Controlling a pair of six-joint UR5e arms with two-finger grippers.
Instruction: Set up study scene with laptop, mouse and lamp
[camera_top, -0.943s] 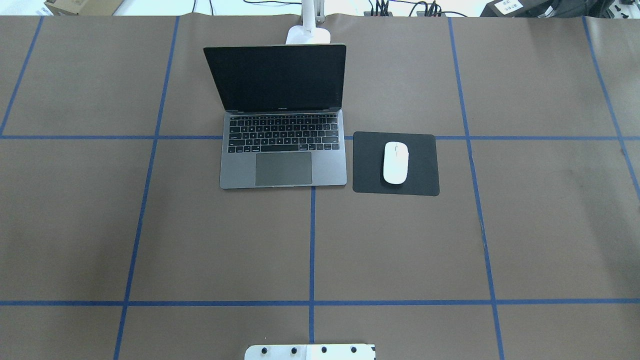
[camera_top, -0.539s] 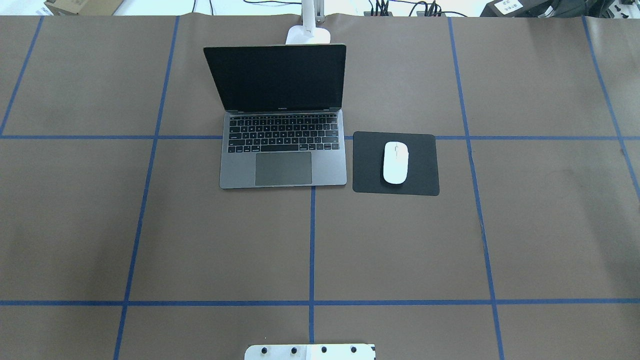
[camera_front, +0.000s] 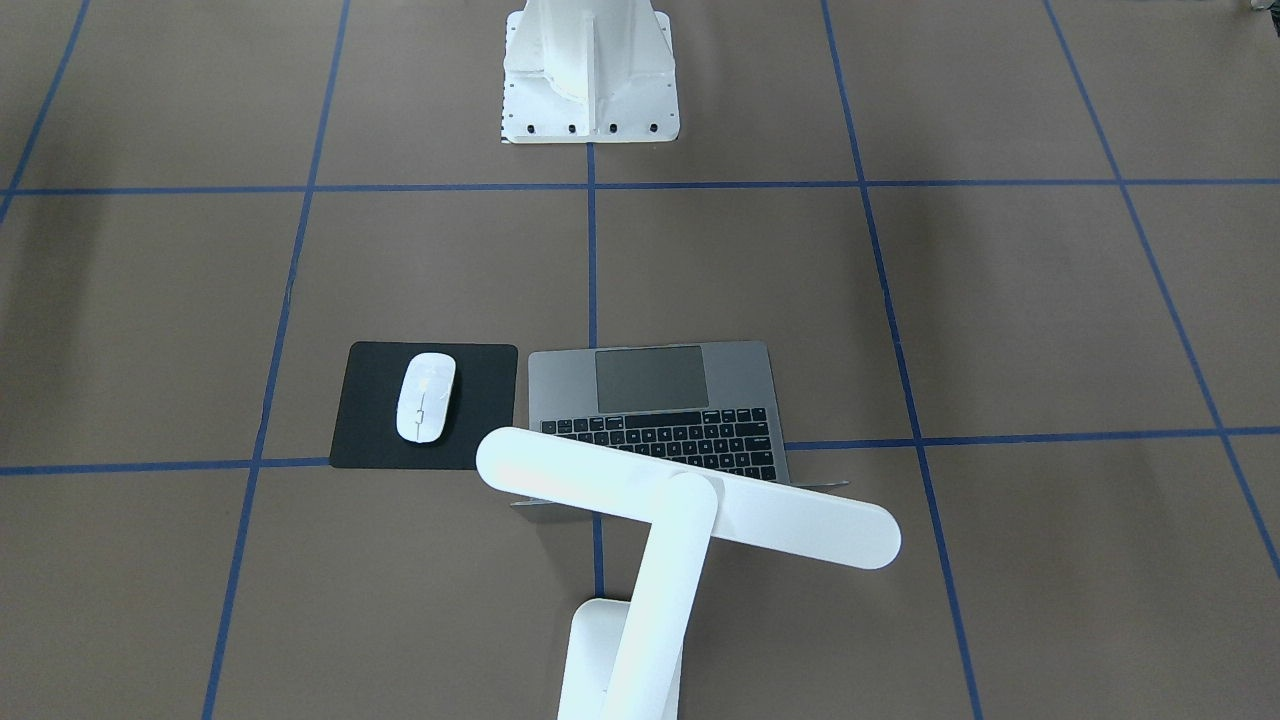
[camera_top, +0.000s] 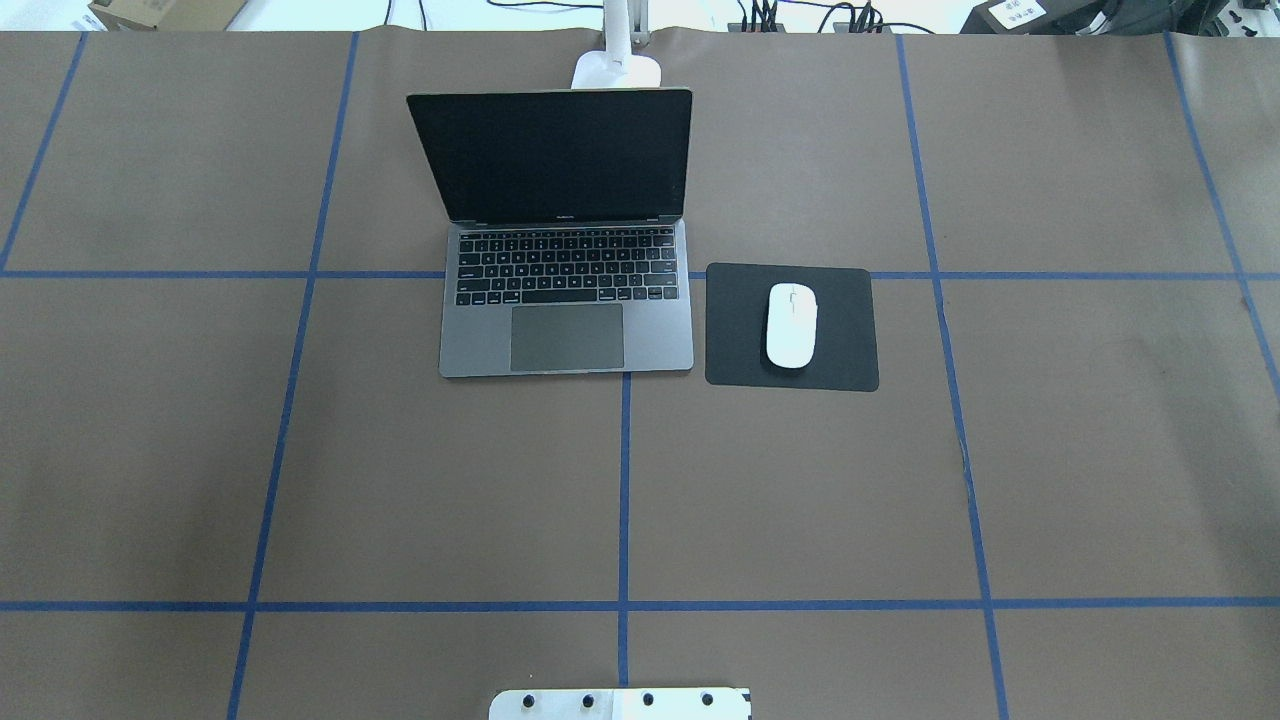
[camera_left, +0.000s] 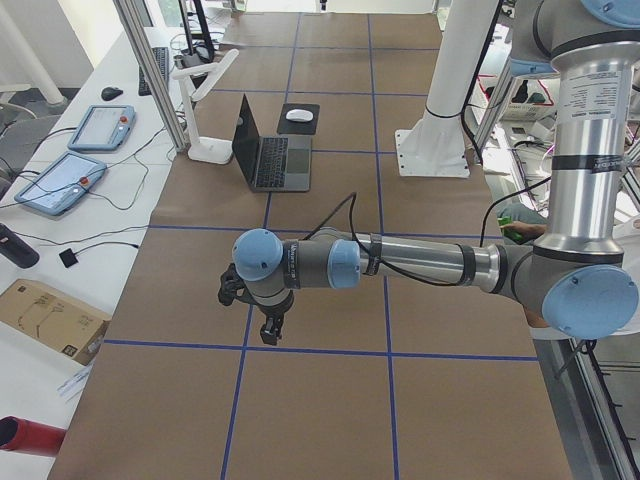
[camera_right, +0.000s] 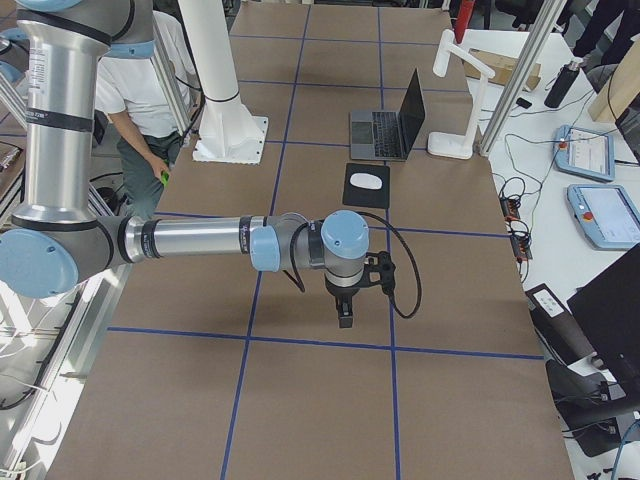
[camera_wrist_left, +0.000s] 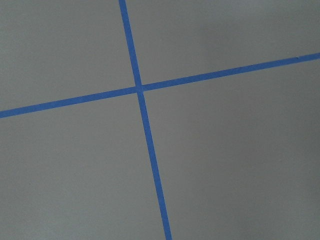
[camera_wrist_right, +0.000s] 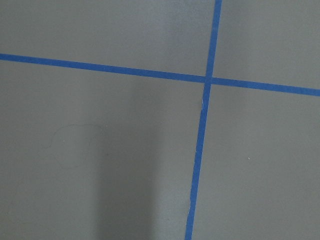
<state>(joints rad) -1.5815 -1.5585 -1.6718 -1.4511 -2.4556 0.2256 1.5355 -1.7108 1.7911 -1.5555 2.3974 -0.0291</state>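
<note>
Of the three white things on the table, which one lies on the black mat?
The small oval mouse: it lies on the mat beside the laptop. The lamp stands behind the laptop, the bolted pedestal at the robot's edge.

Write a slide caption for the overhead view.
Open laptop, mouse on black mat beside it, lamp behind the screen.

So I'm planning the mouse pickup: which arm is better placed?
Right, likely: the mouse lies on the black mat right of the laptop, nearer the right pincer.
</note>
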